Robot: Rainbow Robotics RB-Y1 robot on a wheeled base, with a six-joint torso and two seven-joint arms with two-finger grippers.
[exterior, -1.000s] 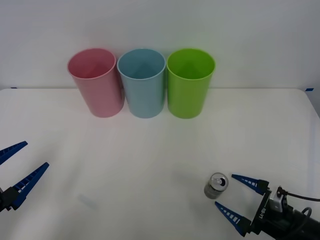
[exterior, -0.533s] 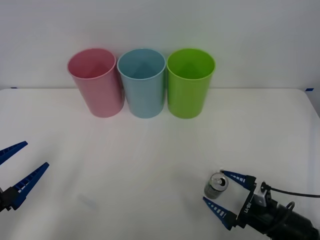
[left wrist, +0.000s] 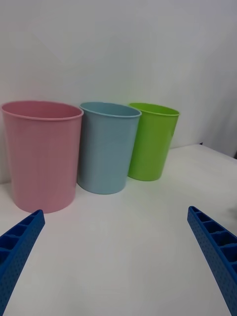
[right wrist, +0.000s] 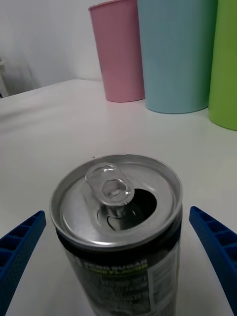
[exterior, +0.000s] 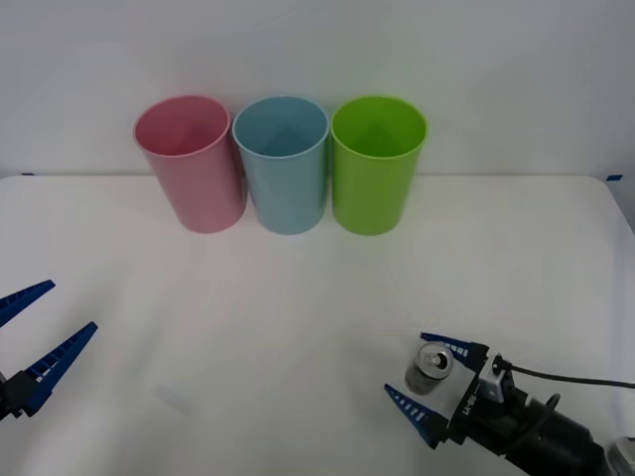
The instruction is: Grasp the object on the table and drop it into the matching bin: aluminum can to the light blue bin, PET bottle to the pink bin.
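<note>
White counter (exterior: 298,297), near right: right tool (exterior: 429,376) spread wide around upright aluminum can (exterior: 429,367). Left tool (exterior: 35,337) wide, near left.

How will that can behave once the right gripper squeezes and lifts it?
The can is already opened, so probably light and easily dented. Its smooth metal wall may slip between the open right gripper fingers. Standing upright on the table, a one-sided nudge could tip it.

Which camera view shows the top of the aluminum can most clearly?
The right wrist view: the aluminum can stands close, pull-tab visible, between the open right pincer. The front view shows it small. The left wrist view faces the bins.
</note>
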